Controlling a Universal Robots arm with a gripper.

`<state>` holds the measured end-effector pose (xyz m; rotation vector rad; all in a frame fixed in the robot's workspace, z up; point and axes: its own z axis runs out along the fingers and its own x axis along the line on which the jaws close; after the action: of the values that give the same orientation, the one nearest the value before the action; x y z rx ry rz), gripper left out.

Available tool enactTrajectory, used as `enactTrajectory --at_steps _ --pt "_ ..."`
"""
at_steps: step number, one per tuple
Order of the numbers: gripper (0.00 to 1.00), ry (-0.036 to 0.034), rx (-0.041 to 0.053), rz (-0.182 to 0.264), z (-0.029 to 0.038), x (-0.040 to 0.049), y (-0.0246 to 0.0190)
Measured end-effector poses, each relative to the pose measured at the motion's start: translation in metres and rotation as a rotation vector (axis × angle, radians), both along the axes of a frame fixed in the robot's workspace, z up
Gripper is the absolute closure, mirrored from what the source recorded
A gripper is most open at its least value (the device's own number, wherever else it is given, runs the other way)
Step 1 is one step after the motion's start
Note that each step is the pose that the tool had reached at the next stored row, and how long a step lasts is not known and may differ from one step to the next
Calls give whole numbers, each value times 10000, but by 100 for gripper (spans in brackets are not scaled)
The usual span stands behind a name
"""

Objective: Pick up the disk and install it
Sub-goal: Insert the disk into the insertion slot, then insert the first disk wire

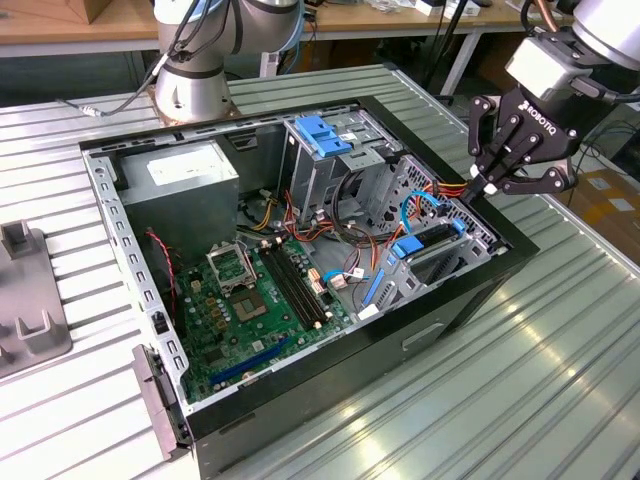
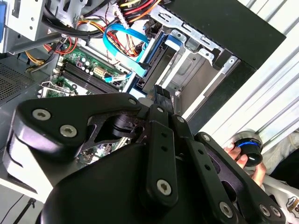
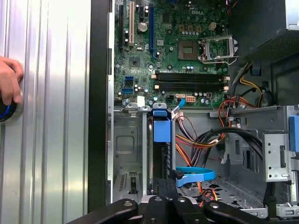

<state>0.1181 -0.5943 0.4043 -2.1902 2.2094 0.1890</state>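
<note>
Claw (image 2: 159,93) comes first, its black links closest to the lens in both wrist views. Its fingers look drawn together with nothing between them, and in the exterior view it hangs at the upper right of the frame, over the case's front corner

Ribbed metal worktop (image 1: 560,380) carries the open case (image 1: 330,400), which takes up the middle of the exterior view. A green board (image 1: 250,310) lies on the case floor, lower left of centre

Disk (image 3: 160,135) stands on edge in the low bay at the front of the case, right of centre in the exterior view. Its blue carrier end faces up, and it sits just below the claw tips, apart from them. It looks seated in its slot, though I cannot tell how fully

I judge the disk stiff, dense for its size and easily hurt by knocks. The flat metal sides give the firmest hold, since the plastic rails may flex and slip

A hand (image 3: 7,84) rests on a round knob on the worktop beside the case
</note>
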Motion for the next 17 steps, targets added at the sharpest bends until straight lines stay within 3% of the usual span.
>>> enactTrajectory --at_steps 7,11,17 --pt "90 0 0 1 -1 8 0" --pt "90 3 -6 0 -5 66 1" --pt "90 6 -22 73 -14 158 48"
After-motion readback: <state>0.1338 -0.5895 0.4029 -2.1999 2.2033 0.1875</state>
